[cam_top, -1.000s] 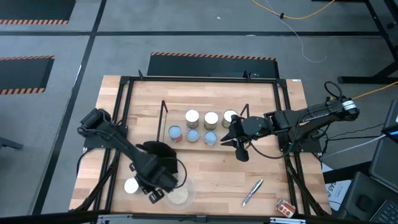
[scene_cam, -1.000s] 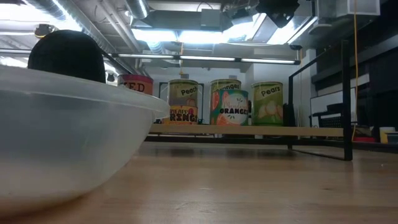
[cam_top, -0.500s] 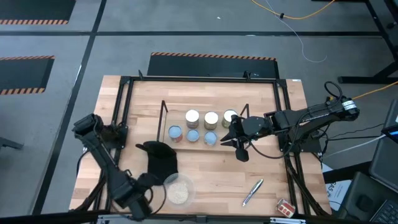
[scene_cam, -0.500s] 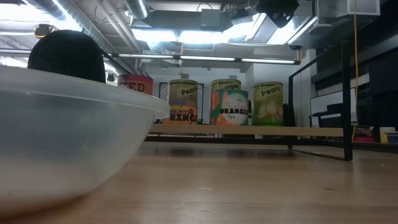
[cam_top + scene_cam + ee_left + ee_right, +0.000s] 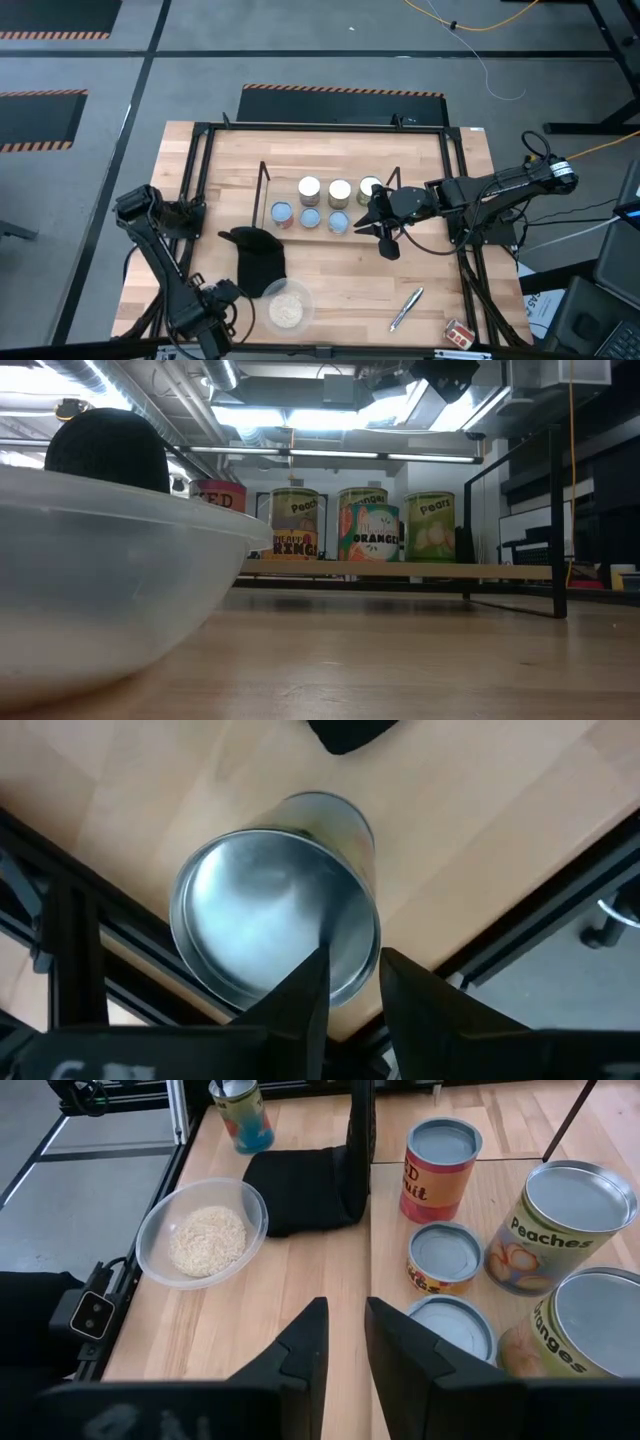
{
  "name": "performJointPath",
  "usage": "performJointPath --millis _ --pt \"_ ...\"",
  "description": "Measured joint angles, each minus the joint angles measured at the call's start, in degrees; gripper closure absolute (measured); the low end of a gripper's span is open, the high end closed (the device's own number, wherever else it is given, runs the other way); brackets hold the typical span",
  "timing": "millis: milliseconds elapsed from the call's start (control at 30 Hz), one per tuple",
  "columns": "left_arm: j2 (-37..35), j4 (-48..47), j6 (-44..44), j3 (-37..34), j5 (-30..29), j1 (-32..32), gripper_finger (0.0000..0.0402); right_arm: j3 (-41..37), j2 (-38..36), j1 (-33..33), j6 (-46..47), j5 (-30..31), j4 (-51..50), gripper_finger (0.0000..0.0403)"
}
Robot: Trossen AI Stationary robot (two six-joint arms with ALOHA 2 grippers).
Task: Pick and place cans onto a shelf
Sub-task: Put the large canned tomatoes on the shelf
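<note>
A can (image 5: 270, 910) with a silvery top stands upright near the table's near-left corner; the right wrist view shows it (image 5: 240, 1115) past the bowl. My left gripper (image 5: 355, 990) points down over it, open by a narrow gap, and hides it in the high view (image 5: 205, 325). Several cans (image 5: 340, 190) stand on the shelf (image 5: 500, 571) at mid-table. My right gripper (image 5: 346, 1330) hangs by the shelf's right end (image 5: 374, 222), slightly open and holding nothing. My left gripper comes at the can from above. One finger (image 5: 310, 990) stands over the lid and the other outside the wall, with the can's rim (image 5: 355, 955) in the gap between them. I cannot tell whether the fingers touch the rim.
A clear bowl of pale grains (image 5: 287, 310) and a black cloth (image 5: 258, 255) lie just right of the left gripper. A silver pen (image 5: 406, 308) and a small red box (image 5: 458, 333) lie near the front right. A black metal frame (image 5: 195, 200) rims the tabletop.
My left gripper has swung from beside the bowl toward the table's near-left corner, turning as it went and sinking a little. It now covers the can that showed left of the bowl in the high view.
</note>
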Motion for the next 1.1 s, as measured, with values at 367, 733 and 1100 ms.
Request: performJointPath --millis 367,733,1100 --pt "-0.1 0.7 1.5 -0.7 -0.5 0.0 0.0350 0.0 0.0 0.0 0.0 0.0 0.0 0.0328" --pt "0.3 0.6 4.7 1.3 -1.0 0.5 0.0399 0.0 0.0 0.0 -0.1 0.0 0.0 0.0328" --pt "0.2 0.4 22.7 18.6 -1.4 6.8 0.0401 0.0 0.0 0.0 -0.1 0.0 0.0 0.0328"
